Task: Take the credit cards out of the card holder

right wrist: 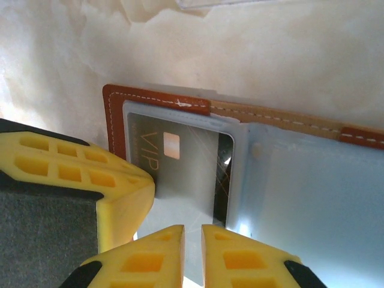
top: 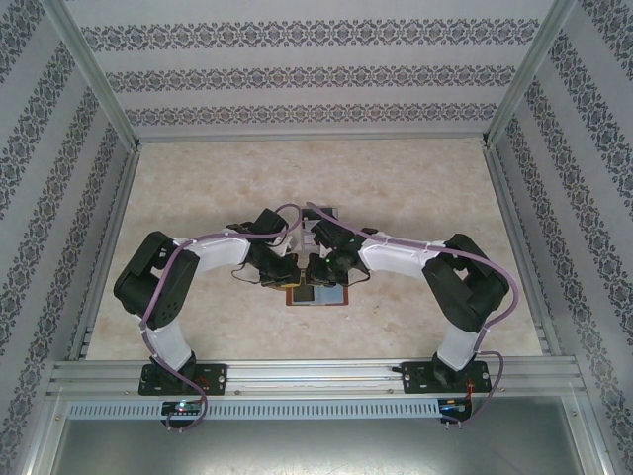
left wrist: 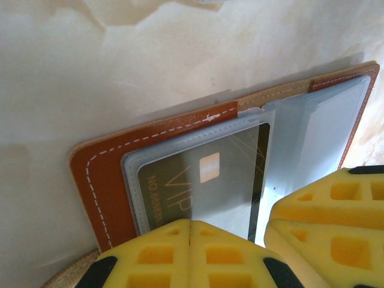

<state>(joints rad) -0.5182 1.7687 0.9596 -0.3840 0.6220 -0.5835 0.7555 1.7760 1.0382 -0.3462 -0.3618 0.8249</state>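
Note:
The card holder (top: 316,295) lies open and flat on the table, reddish-brown leather (left wrist: 105,180) (right wrist: 114,120) with pale grey-blue pockets. A dark credit card (left wrist: 204,180) (right wrist: 186,162) marked VIP sits in its left clear pocket. My left gripper (left wrist: 191,225) (top: 287,272) is shut, its tips down over that pocket. My right gripper (right wrist: 192,231) (top: 315,272) points down at the card; its jaws stand a narrow gap apart, and the card's face shows through the gap. Each gripper's yellow fingers (left wrist: 327,240) (right wrist: 72,180) show in the other's wrist view.
A clear plastic stand (right wrist: 240,3) stands just behind the card holder, near the wrists (top: 315,223). Marbled tabletop (top: 425,188) spreads around, fenced by aluminium frame rails (top: 297,371) and patterned walls.

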